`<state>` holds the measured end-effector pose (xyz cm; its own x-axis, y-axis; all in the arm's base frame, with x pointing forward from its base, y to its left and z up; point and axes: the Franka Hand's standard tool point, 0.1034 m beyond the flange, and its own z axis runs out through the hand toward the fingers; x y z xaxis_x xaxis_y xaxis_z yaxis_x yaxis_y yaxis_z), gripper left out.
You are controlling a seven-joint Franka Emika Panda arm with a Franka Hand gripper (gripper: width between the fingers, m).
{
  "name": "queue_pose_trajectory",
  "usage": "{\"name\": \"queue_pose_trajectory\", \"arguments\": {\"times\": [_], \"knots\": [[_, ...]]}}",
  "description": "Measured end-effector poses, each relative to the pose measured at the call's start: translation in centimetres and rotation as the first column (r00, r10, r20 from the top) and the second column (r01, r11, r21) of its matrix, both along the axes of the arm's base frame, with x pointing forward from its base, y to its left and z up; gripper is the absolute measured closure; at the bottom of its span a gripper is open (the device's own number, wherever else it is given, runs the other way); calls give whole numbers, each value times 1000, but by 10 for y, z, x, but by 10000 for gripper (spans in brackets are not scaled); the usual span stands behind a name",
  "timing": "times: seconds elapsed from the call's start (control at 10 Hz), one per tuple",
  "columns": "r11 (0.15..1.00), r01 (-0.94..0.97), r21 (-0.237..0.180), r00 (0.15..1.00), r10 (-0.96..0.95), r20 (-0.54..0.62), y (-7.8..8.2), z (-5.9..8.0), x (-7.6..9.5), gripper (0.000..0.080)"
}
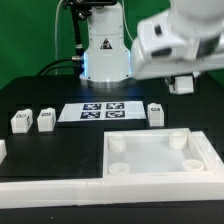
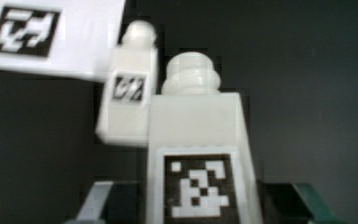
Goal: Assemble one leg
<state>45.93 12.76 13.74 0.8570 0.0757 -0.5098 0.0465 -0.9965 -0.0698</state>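
Black tabletop beneath the gripper, whose jaws are closed on a leg. The leg is gripped between them with a pad against either side, a second leg just beyond it. Likely light, rigid, smooth plastic; pinch its flat sides mid-body, below the peg.

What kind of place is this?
Probably a robot lab workbench: a robot arm at a black table, with the marker board and loose white furniture parts, like this leg.
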Motion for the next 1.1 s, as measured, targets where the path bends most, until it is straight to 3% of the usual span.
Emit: {"name": "queue_pose_trajectory", "arguments": {"times": [0.1,0.2,0.4,0.5,0.6,0.7,0.8,0.9,1.1], "knots": [[1000,2,2,998,-2,55,1,14,11,508],[1000,11,17,982,-14,191,5,6,21,508],[1000,16,20,940,-22,339,2,7,16,508],[999,-5,33,906,-9,422,0,9,23,508],[998,-54,37,881,30,472,-19,26,43,508],[996,-81,40,818,43,573,-39,42,77,508],[997,-72,41,759,28,651,-48,55,100,508],[997,-60,48,737,12,675,-43,61,107,508],[997,-63,48,589,-1,808,-45,62,116,508]]}}
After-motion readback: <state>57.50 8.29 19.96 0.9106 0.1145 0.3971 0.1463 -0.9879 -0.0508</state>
